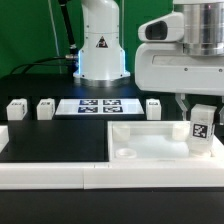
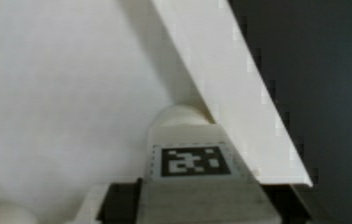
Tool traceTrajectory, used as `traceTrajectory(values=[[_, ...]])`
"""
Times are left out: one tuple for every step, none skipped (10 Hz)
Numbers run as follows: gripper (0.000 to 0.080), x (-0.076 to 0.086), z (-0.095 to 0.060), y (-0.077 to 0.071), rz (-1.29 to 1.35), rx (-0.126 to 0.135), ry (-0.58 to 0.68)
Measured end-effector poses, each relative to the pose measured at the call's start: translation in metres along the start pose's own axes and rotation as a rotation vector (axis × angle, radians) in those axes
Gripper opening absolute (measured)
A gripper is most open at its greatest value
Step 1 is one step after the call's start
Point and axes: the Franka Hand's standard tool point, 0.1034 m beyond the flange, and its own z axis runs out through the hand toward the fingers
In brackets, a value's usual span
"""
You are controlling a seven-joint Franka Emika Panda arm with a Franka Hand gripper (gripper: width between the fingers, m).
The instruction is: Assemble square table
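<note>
Gripper [image 1: 200, 108] clamped on an upright tagged white leg [image 1: 201, 126], square tabletop [image 1: 140, 150] just below it, tabletop rim [image 2: 226, 90] just beside the held leg, spare leg [image 1: 153, 108] nearby.

We found the marker board [image 1: 98, 106] lying flat on the black work surface [image 1: 50, 140], its black-and-white tags facing up, set towards the back and near the middle of the exterior view. A long low white border wall [image 1: 50, 172] ran along the surface's near edge and turned back at the exterior view's left. A green backdrop [image 1: 25, 30] hung behind. In the wrist view we saw a dark strip of that surface [image 2: 333, 90]
</note>
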Motion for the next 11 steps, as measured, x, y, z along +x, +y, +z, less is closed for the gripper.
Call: traceTrajectory(values=[[0.0291, -0.0003, 0.0, -0.0004, 0.079, 0.005, -0.005], [0.0291, -0.0011, 0.0001, -0.0012, 0.173, 0.005, -0.005], [0.0291, -0.0013, 0.0001, -0.0014, 0.191, 0.006, -0.006], [0.0291, -0.0018, 0.0002, -0.0018, 0.276, 0.009, -0.011], [0.0291, -0.0013, 0.0003, -0.002, 0.352, 0.015, -0.015], [0.0291, 0.0016, 0.0004, -0.0012, 0.477, 0.048, -0.018], [0.0291, 0.0026, 0.0005, -0.0004, 0.637, 0.084, -0.024], [0.0291, 0.0017, 0.0005, 0.0004, 0.701, 0.11, -0.021], [0.0291, 0.0008, 0.0006, 0.0003, 0.638, 0.107, -0.023], [0.0374, 0.0004, 0.0013, 0.0003, 0.633, 0.106, -0.024], [0.0374, -0.0005, 0.0023, 0.0013, 0.532, 0.1, -0.021]])
